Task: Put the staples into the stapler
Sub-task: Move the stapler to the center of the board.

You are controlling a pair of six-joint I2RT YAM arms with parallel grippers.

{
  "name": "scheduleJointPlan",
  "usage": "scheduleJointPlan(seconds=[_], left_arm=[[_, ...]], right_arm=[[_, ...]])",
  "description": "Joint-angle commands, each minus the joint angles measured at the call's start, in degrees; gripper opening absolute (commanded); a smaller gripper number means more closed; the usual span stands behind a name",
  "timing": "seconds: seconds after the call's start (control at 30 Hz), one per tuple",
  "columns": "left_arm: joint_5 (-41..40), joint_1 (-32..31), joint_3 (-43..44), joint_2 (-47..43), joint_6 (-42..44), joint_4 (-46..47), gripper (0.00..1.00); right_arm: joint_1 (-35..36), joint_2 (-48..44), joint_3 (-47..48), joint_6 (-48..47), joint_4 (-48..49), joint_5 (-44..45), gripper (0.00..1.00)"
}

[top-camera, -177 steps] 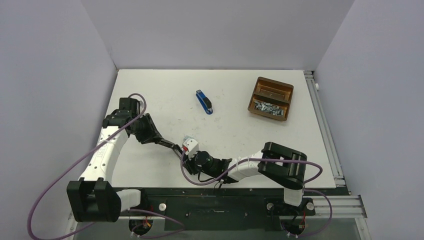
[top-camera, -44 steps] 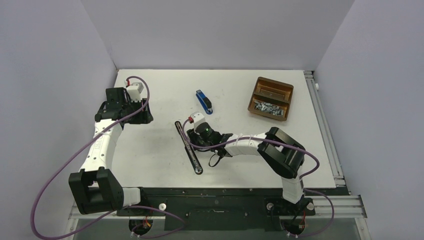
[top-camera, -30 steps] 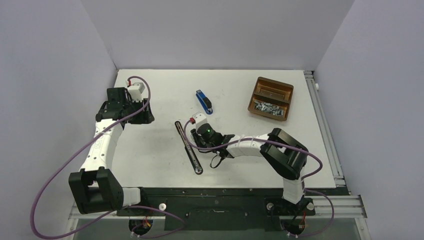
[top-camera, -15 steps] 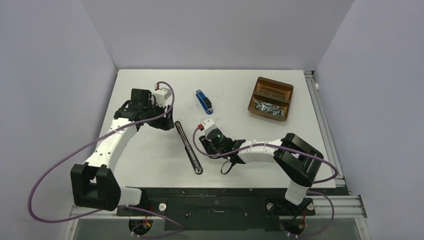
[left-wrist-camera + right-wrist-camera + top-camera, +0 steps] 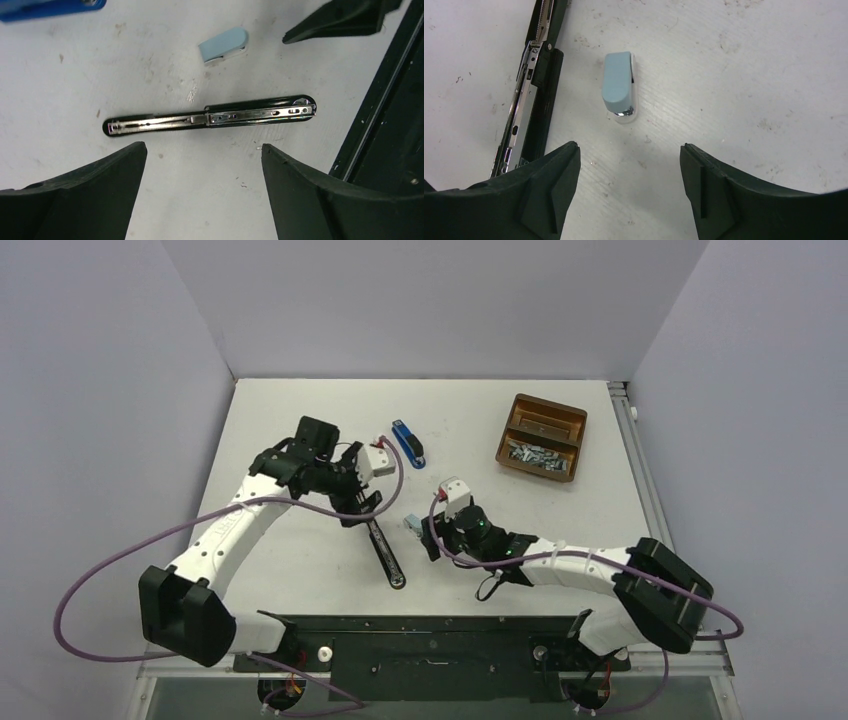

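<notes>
Black left gripper (image 5: 202, 147) and right gripper (image 5: 629, 146) gape wide, empty.

Opened black stapler (image 5: 210, 116) lies flat

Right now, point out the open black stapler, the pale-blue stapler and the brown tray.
open black stapler (image 5: 207, 118), left wrist view, hinge.
pale-blue stapler (image 5: 616, 85), right wrist view, top cover.
brown tray (image 5: 507, 430), top view, rim.

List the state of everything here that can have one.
Long black stapler: unfolded flat, metal track facing up.
Small light-blue stapler: shut, lying loose.
Dark-blue stapler: shut, lying on the table.
Brown two-compartment tray: silver staple strips in its near compartment.
Left end effector: open, empty, above the black stapler.
Right end effector: open, empty, above the light-blue stapler.
</notes>
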Motion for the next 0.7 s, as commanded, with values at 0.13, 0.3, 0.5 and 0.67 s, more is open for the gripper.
scheduleJointPlan(seconds=[0.13,0.3,0.5,0.67], left_arm=[[4.9,-13.0,-0.8,4.2,35.2,1.1,0.81],[5.2,-16.1,0.8,13.4,44.7,4.7,0.72],[6.4,-16.2,10.2,25.9,58.1,-5.0,0.58],[7.1,-16.7,12.4,29.9,60.0,-2.3,0.56]], right_arm=[[-2.3,-11.1,-8.0,10.1,-0.6,1.7,0.68],[-5.4,-16.7,-10.6,11.8,-3.8,2.1,0.66],[-8.3,-19.3,-14.3,13.8,-2.9,-1.1,0.65],[-9.6,-18.7,-15.2,14.3,-1.4,-3.1,0.65]])
